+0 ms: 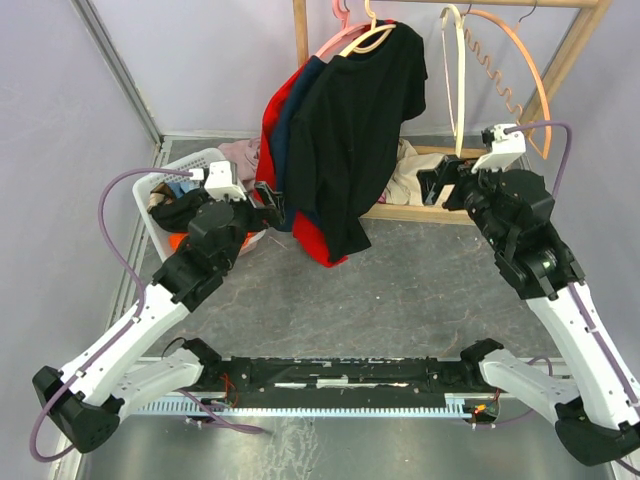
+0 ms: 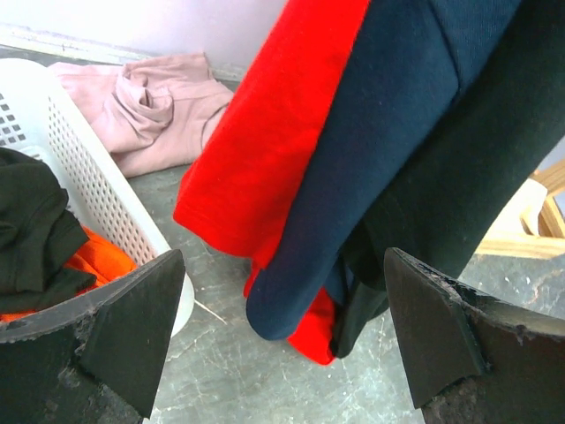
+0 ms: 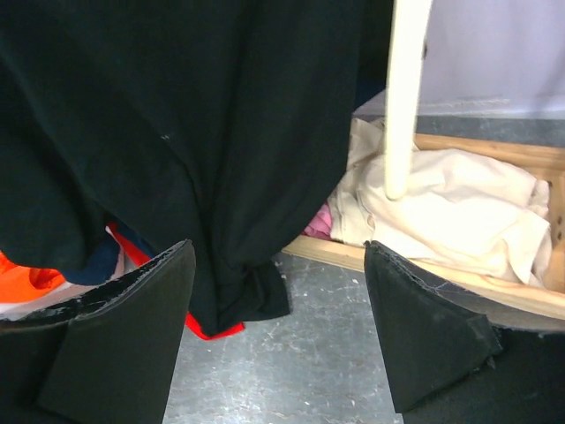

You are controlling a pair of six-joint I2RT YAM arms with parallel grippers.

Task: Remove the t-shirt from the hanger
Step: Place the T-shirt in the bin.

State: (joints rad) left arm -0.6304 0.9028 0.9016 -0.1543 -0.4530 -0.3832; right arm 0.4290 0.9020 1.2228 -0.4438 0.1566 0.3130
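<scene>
Top view: black tee (image 1: 350, 130) hangs on its hanger (image 1: 372, 35) on the rack (image 1: 300, 40), in front of a navy tee (image 1: 295, 115) and a red tee (image 1: 318, 245); not off yet. The left gripper (image 1: 268, 208) sits by the hems and the right gripper (image 1: 437, 187) is right of the black tee, both spread and holding nothing. White basket (image 1: 190, 162) at far left. Left wrist: jaws wide, with the red, navy and black hems stacked close ahead. Risk: pinching the wrong layer, or all three. The basket holds black cloth (image 2: 31, 221) over orange cloth (image 2: 97, 256); pink cloth (image 2: 150, 97) lies outside, behind it. Right wrist: jaws wide, black hem just ahead, bare cream hanger (image 3: 406, 88) beside it. Closing there could snag that. The rack's base (image 3: 494, 287) holds cream cloth (image 3: 459, 203). A straight downward tug could drag the hanger off the rail.
</scene>
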